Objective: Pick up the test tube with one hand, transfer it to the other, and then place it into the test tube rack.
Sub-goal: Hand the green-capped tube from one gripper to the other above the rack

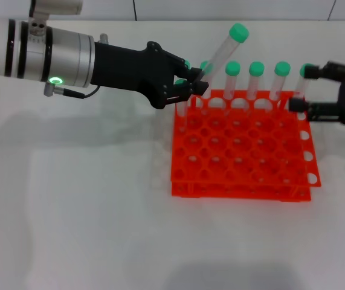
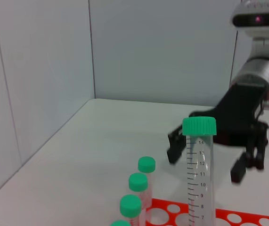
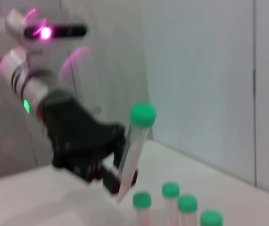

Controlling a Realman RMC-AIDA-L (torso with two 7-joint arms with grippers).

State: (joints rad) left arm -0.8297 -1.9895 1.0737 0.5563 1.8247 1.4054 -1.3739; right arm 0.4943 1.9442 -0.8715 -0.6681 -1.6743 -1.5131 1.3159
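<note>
My left gripper [image 1: 196,86], black and unlabelled on the silver-white arm with the green ring light, is shut on the lower end of a test tube [image 1: 227,51]. The tube is tilted, green cap up, above the back left corner of the orange-red rack [image 1: 245,163]. The held tube also shows in the left wrist view [image 2: 199,160] and in the right wrist view [image 3: 135,146], where the left gripper [image 3: 113,176] grips it. My right gripper [image 1: 304,89] is open at the rack's back right corner, next to the rightmost racked tube. It also shows in the left wrist view [image 2: 207,157].
Several other green-capped tubes [image 1: 256,78] stand upright in the rack's back row. They also show in the wrist views [image 2: 139,188] [image 3: 171,190]. The rack sits on a white table [image 1: 87,211] with white walls behind it.
</note>
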